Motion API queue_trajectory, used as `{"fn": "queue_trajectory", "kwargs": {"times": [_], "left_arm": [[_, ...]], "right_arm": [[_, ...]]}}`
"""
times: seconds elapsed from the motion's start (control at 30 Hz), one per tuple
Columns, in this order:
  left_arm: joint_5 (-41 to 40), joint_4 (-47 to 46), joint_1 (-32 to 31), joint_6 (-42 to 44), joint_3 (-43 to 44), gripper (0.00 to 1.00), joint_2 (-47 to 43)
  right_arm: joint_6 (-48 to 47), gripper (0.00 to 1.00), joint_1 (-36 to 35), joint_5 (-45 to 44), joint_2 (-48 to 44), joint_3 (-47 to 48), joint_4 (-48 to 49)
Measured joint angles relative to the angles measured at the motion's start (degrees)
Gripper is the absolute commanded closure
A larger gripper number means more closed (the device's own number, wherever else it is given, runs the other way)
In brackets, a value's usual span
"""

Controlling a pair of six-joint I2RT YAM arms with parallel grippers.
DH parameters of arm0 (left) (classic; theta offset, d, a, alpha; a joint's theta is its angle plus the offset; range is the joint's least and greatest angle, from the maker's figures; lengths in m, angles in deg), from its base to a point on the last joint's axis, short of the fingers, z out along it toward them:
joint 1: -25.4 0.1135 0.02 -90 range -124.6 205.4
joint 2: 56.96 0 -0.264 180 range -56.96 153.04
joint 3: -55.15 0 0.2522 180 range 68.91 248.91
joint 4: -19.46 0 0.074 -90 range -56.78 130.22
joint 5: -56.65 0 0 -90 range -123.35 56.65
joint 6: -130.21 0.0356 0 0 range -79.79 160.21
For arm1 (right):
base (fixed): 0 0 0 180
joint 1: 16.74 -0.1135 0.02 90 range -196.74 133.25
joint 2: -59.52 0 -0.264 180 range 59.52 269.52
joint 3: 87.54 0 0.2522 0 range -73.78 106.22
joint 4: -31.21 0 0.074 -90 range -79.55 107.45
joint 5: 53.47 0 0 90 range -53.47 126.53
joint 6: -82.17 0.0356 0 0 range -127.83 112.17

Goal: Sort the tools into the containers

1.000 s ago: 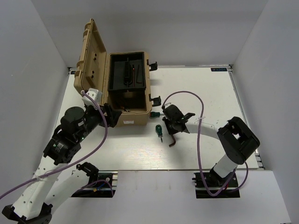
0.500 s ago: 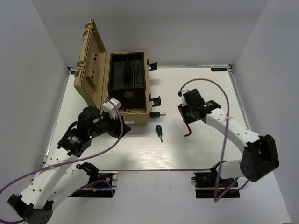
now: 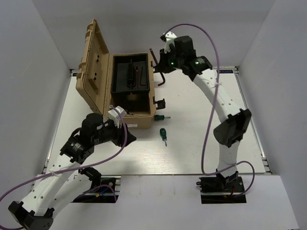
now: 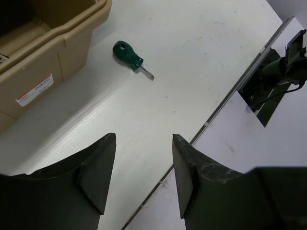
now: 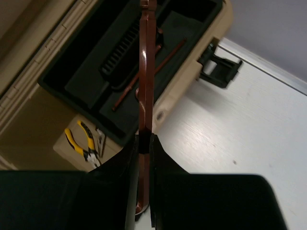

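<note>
While clamped in right pincer [image 5: 145, 140], hex key [image 5: 146, 72], lower end in view

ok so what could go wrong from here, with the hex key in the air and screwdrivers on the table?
1. The right gripper pinches the thin brown L-shaped hex key near its middle; it could swivel or slip and land outside the black inner tray, by the black side latch.
2. The open left gripper hangs close to the tan plastic toolbox; reaching for the stubby green-handled screwdriver may nudge it.
</note>
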Motion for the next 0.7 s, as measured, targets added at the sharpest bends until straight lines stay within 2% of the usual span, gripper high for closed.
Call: {"fn": "queue_trajectory", "kwargs": {"times": [0.37,0.7], "left_arm": [[-0.04,0.20,-0.50,-2.69,-2.16,0.39,1.75],[-0.35,-5.55,-3.13,-5.05,-2.91,0.34,7.96]], "right_arm": [[11.85,1.00,-5.07,3.26,23.85,13.84,12.31],[13.49,1.00,-4.28,4.57,24.68,13.66,19.30]]}}
